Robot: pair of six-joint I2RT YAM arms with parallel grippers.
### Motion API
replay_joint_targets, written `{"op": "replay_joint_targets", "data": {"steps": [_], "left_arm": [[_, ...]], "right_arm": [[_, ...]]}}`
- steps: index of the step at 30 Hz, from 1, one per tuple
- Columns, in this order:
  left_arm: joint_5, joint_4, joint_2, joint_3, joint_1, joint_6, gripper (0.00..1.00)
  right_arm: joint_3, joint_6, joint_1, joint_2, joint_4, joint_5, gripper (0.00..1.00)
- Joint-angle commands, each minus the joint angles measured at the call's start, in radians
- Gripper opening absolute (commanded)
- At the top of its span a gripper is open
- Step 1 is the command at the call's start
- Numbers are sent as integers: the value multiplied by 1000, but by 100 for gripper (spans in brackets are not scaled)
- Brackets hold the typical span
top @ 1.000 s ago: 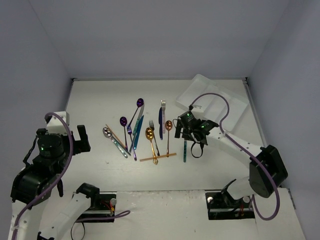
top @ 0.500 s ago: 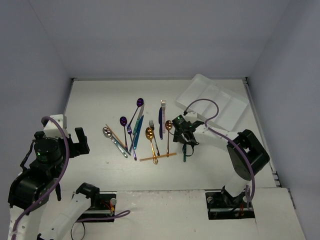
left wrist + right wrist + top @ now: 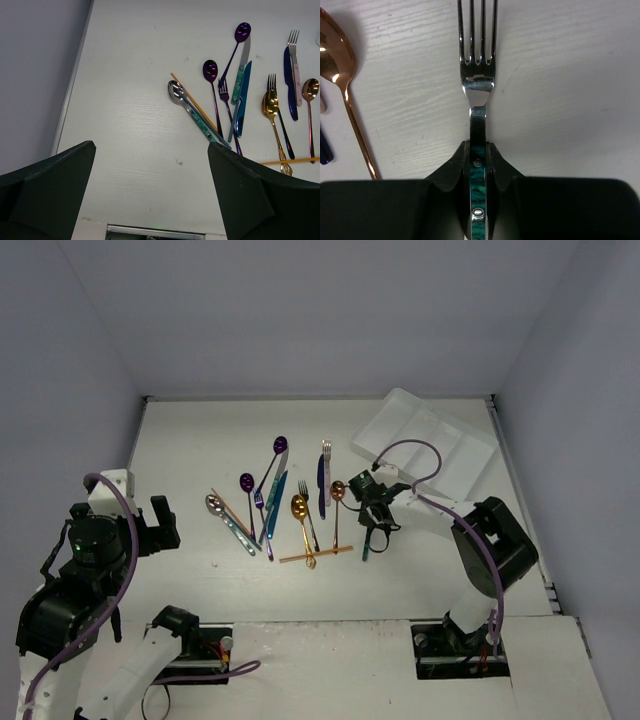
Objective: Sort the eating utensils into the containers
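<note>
My right gripper (image 3: 478, 165) is shut on the teal handle of a silver fork (image 3: 477, 75) that lies flat on the table, tines pointing away. From above, this gripper (image 3: 372, 512) sits right of the utensil pile, and the fork's handle (image 3: 367, 546) pokes out toward the near edge. The other utensils lie loose mid-table, among them a purple spoon (image 3: 279, 445), a gold spoon (image 3: 299, 507), a blue knife (image 3: 321, 480) and an orange chopstick (image 3: 315, 555). The white tray (image 3: 430, 445) is at the back right. My left gripper (image 3: 150, 200) hangs open and empty, left of the pile.
A copper spoon (image 3: 340, 65) lies just left of the held fork. A silver spoon (image 3: 175, 91) and an orange chopstick are the pieces nearest the left gripper. Grey walls close in the table on three sides.
The right gripper has shifted slightly left and down over the teal-handled fork and closed on its handle. The left arm shifted a little, still open.
</note>
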Motion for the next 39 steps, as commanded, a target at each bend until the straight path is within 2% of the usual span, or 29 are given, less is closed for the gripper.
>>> {"op": "replay_joint_targets", "data": {"steps": [1, 4, 6, 10, 15, 18, 25, 31, 35, 39], "left_arm": [[8, 21, 23, 47, -6, -16, 94], [12, 20, 22, 59, -8, -29, 94], [20, 20, 24, 67, -10, -42, 94], [43, 23, 28, 68, -12, -66, 94], [88, 21, 27, 62, -12, -100, 94], [119, 18, 25, 60, -12, -113, 94], [139, 10, 31, 68, -12, -133, 94], [156, 10, 34, 61, -12, -141, 94], [161, 6, 38, 59, -12, -147, 94], [171, 7, 43, 63, -12, -156, 94]], "right_arm": [[35, -53, -68, -161, -48, 50, 0], [101, -101, -156, -261, -83, 55, 0], [149, -142, -256, -297, -94, 43, 0], [218, -239, -461, -283, -107, -37, 0], [306, -310, -705, -114, -96, -135, 0], [373, -318, -766, -9, -71, -171, 0], [474, -311, -800, 175, -23, -184, 0], [529, -336, -803, 260, -19, -211, 1], [531, -353, -803, 273, -19, -192, 15], [545, -392, -803, 265, -20, -164, 16]]}}
